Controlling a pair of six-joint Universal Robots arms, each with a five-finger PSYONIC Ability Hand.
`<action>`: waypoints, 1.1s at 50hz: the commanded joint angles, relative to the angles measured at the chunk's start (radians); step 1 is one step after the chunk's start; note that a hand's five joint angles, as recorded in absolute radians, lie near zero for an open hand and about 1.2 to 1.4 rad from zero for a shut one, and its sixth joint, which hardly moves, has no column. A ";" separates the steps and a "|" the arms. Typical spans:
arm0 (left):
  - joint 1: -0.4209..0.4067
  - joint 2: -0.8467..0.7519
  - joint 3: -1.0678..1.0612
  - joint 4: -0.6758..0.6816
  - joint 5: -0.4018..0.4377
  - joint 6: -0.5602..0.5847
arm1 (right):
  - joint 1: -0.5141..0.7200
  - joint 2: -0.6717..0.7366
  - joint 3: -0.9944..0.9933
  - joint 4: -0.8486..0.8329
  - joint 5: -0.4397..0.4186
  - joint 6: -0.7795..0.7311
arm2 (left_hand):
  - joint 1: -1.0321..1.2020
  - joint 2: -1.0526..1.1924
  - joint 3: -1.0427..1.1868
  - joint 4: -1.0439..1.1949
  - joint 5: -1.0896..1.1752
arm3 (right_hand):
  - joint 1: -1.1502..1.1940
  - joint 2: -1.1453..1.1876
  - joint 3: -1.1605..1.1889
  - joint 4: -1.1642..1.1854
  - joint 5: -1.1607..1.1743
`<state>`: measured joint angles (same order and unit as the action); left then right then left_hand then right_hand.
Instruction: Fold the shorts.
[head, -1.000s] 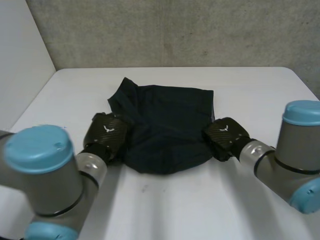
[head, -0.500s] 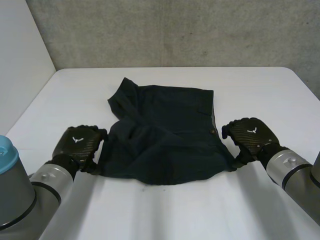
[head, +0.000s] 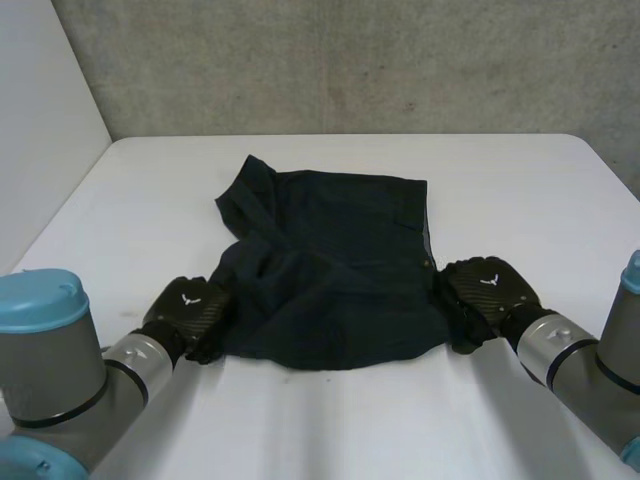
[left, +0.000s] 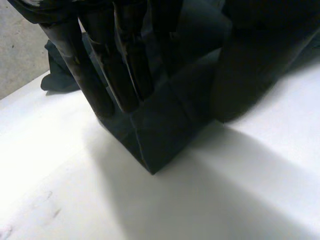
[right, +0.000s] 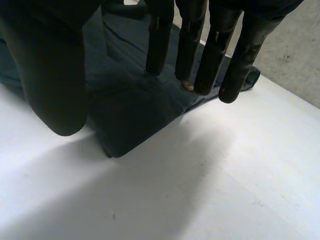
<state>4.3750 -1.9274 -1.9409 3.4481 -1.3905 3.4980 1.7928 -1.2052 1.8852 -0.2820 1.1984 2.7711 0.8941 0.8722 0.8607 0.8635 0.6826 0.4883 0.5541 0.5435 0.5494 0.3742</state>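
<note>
A: Where are the shorts (head: 330, 270)?
B: Spread on the bench (head: 520, 180). Left robot hand (head: 190, 305) and right robot hand (head: 485, 285) rest on the near corners, straight-fingered, gripping nothing.
A: Risk?
B: A shallow pinch could grab one layer, skewing the fold.

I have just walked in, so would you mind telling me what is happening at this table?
A two-armed robot is working on a pair of dark shorts that lie rumpled on the white table. Its left hand is at the near corner of the cloth on its left side, and its right hand is at the near corner on its right. Both hands have straight, open fingers. The shorts are not neatly folded yet.
</note>
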 joint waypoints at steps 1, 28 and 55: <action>-0.003 -0.016 0.013 0.011 -0.041 0.026 | 0.017 0.049 -0.031 0.001 0.000 0.036 | 0.502 0.524 0.536 0.533 0.539 | 0.084 0.018 0.029 0.023 0.024; -0.022 0.382 0.013 -0.122 -0.134 0.026 | 0.037 -0.134 -0.109 0.064 0.007 0.045 | 0.502 0.524 0.536 0.533 0.539 | 0.908 0.842 0.853 0.847 0.848; -0.035 0.276 0.134 -0.287 -0.150 0.165 | 0.054 -0.059 -0.395 0.630 0.032 -0.249 | 0.502 0.524 0.536 0.533 0.539 | 0.908 0.842 0.853 0.847 0.848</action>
<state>4.3436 -1.4127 -1.8558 3.1339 -1.5332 3.6607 1.8459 -1.4524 1.5399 0.3210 1.2075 2.5732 1.1187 1.1914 1.1845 1.1988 0.9775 0.9605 1.1732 1.1619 1.1923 0.9696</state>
